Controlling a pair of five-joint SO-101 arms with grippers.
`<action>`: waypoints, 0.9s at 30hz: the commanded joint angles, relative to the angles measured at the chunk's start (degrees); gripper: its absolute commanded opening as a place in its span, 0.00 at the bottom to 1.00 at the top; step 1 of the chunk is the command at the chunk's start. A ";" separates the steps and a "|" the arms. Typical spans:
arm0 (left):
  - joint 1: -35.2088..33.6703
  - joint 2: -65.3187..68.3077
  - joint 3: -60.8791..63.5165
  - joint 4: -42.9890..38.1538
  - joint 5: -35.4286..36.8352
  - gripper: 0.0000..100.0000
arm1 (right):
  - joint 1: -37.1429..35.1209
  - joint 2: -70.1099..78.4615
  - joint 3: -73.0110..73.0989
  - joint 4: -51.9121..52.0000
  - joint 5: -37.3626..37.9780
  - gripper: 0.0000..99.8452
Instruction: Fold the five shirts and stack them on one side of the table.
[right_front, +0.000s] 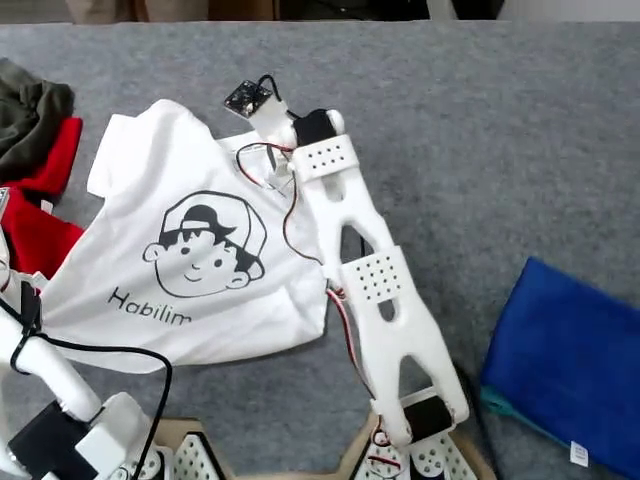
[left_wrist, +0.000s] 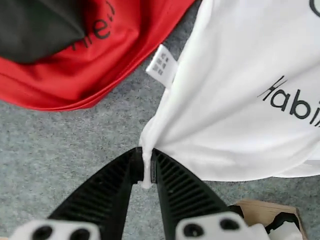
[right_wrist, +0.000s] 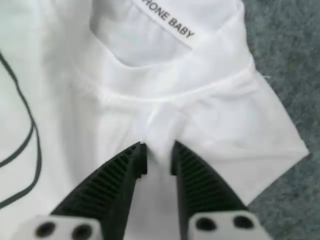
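A white shirt (right_front: 190, 250) with a cartoon face print lies spread on the grey table. My right gripper (right_wrist: 156, 160) is closing on the white shirt (right_wrist: 165, 100) just below its collar, at the shirt's far right part (right_front: 270, 150) in the high view. My left gripper (left_wrist: 145, 167) is shut on the white shirt's hem corner (left_wrist: 235, 100), at the table's near left. A red shirt (right_front: 40, 210) and a dark olive shirt (right_front: 28, 115) lie bunched at the far left. A folded blue shirt (right_front: 565, 360) rests at the right.
The red shirt (left_wrist: 95, 50) with a dark garment (left_wrist: 35, 20) on it lies close beside the left gripper. A white care tag (left_wrist: 162, 65) sticks out at the white shirt's edge. Bare grey table (right_front: 480, 130) stretches across the far right.
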 joint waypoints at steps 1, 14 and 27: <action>0.00 -1.19 0.62 -0.79 1.05 0.02 | 1.27 0.04 -2.77 2.90 -0.53 0.01; 1.32 -1.19 1.23 -1.49 0.97 0.02 | 15.87 -1.63 -4.62 12.40 -0.53 0.00; 9.32 -1.19 8.88 -13.45 2.46 0.02 | 28.09 -32.84 35.91 12.31 5.54 0.00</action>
